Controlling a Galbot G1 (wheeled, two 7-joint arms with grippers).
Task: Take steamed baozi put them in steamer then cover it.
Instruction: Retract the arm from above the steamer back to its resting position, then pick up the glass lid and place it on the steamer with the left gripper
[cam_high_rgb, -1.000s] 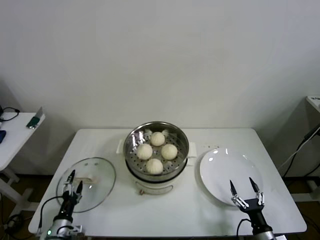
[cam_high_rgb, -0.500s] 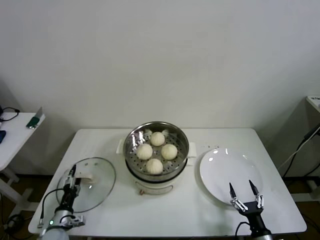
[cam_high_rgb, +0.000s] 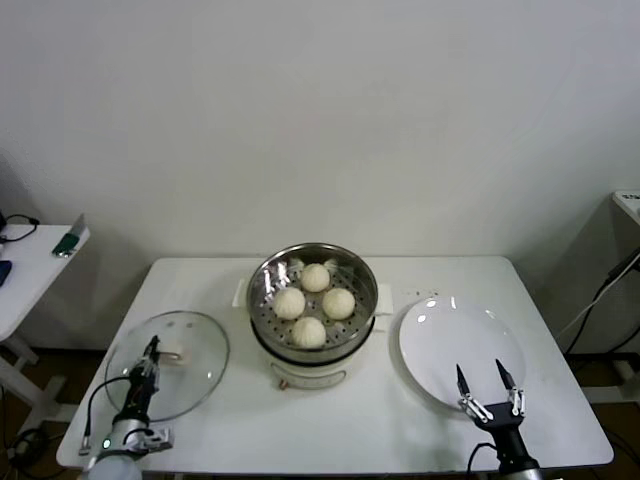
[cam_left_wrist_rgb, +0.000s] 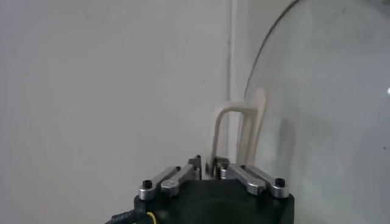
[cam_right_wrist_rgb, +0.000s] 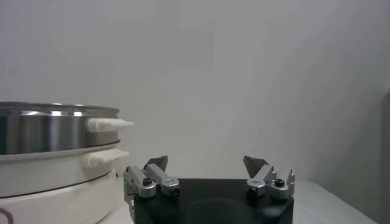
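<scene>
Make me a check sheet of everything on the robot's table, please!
Surface: white table, looks clean.
Job's things: four baozi sit in the open steamer; glass lid lies beside it.
Clutter: empty white plate.
Hands: left hand shut on the lid's cream handle; right hand open near the plate.
Cables: black cable by the left arm.
Surroundings: white wall, side table on the left.

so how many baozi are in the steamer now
4, all on the tray inside the steamer: one at the back, one on the left, one on the right, one at the front. None on the plate; none looks hidden.
</scene>
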